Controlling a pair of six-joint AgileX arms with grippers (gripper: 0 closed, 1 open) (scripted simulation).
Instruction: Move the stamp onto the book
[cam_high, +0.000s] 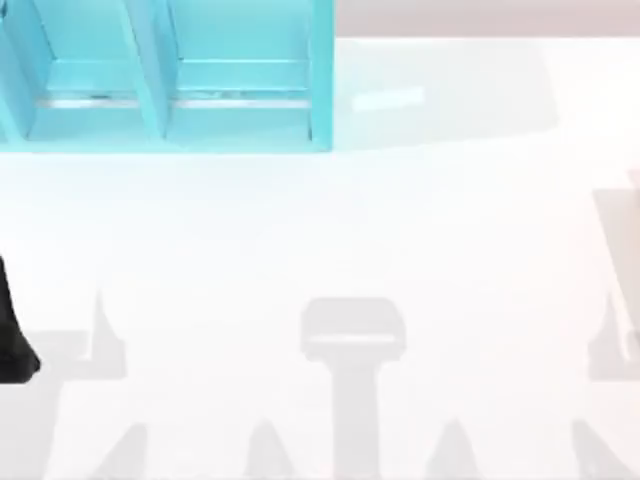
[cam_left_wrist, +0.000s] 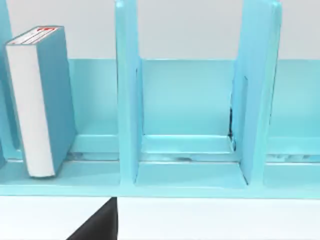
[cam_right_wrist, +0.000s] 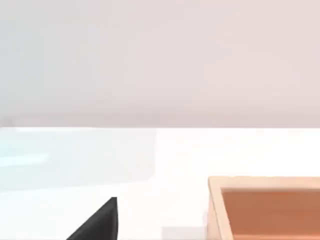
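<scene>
A dark part of the left arm (cam_high: 14, 335) is seen at the far left edge of the top view, in the lower half of the frame. A black wedge of the left gripper (cam_left_wrist: 98, 223) is seen at the lower left of the left wrist view, and a like black wedge of the right gripper (cam_right_wrist: 98, 223) at the lower left of the right wrist view.

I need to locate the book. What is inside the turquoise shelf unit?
In the left wrist view, the teal book stands upright in one compartment of the shelf unit. The neighbouring compartment holds nothing; the dividers hide parts of the others.
</scene>
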